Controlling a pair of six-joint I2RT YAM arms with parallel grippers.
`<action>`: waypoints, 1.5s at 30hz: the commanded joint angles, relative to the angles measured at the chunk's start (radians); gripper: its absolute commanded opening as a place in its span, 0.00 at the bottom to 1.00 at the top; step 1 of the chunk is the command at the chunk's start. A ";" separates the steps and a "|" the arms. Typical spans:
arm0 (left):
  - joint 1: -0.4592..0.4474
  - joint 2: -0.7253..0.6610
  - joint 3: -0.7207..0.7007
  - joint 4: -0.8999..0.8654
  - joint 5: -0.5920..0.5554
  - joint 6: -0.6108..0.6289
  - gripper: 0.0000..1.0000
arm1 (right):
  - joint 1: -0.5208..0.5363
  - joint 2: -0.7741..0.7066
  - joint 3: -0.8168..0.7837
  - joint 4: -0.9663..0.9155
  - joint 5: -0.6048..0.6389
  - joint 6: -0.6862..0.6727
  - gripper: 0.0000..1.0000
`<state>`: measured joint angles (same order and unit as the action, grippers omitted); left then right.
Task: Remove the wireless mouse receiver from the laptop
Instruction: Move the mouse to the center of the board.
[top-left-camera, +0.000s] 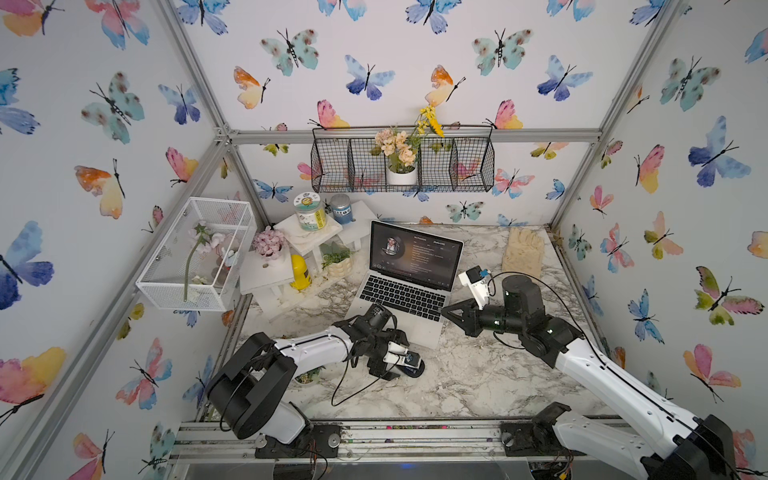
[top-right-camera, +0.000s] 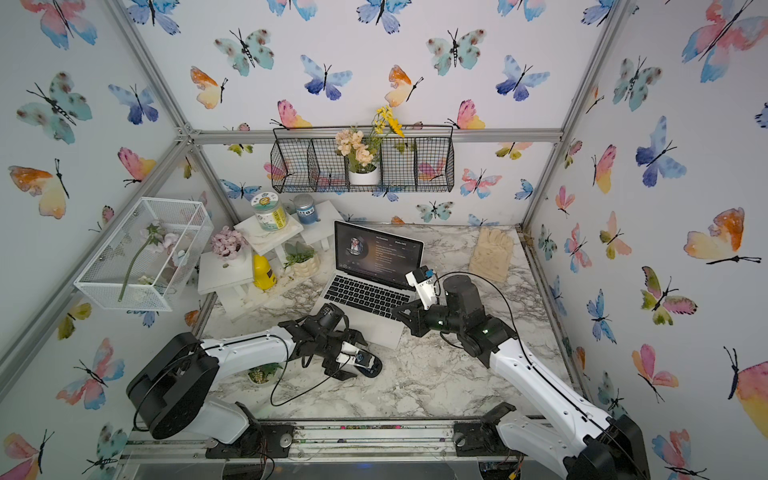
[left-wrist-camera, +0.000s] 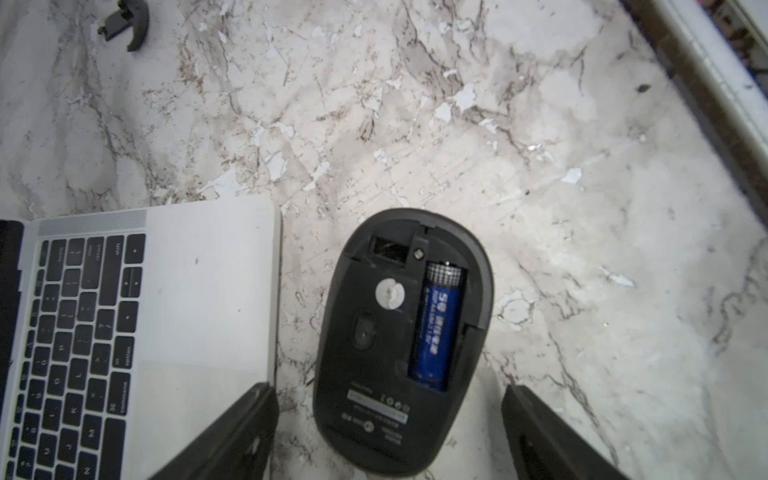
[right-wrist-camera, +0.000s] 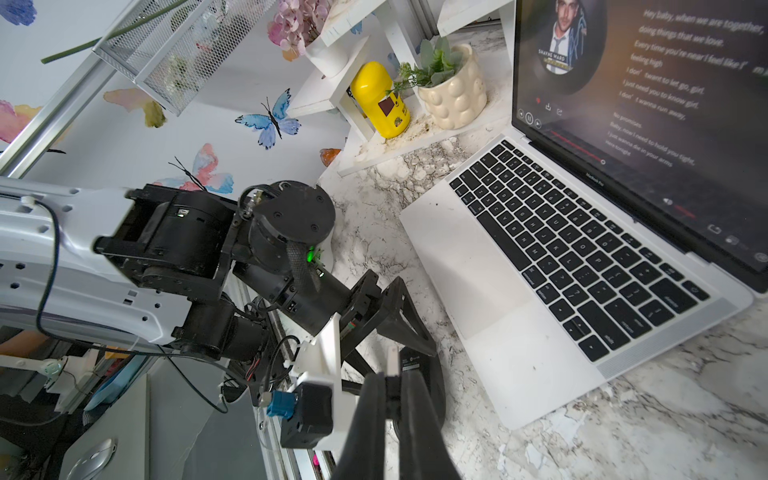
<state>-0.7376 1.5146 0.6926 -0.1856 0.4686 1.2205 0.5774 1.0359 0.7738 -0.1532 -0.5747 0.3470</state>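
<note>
Though belly-up beside laptop, mouse with battery in compartment.

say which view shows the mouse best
Left wrist view: the mouse lies underside up, battery exposed. Both top views catch only its edge under the left arm; right wrist shows a sliver behind the jaws.

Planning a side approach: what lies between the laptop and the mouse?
Only a bare strip of marble table, shown in the left wrist view; mouse and laptop lie apart.

Left pincer gapes wide; right pincer pinched shut.
</note>
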 joint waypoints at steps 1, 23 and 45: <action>-0.013 0.053 0.021 -0.047 0.036 0.029 0.85 | 0.000 0.004 -0.015 0.020 0.006 0.003 0.02; -0.172 0.213 0.186 0.087 -0.013 -0.568 0.42 | -0.003 -0.011 0.086 -0.348 0.389 -0.001 0.02; -0.189 0.275 0.093 0.373 -0.160 -0.890 0.90 | -0.012 0.061 0.110 -0.317 0.421 -0.011 0.02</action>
<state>-0.9360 1.8000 0.8413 0.1596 0.3893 0.3416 0.5739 1.0901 0.8524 -0.4633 -0.1791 0.3466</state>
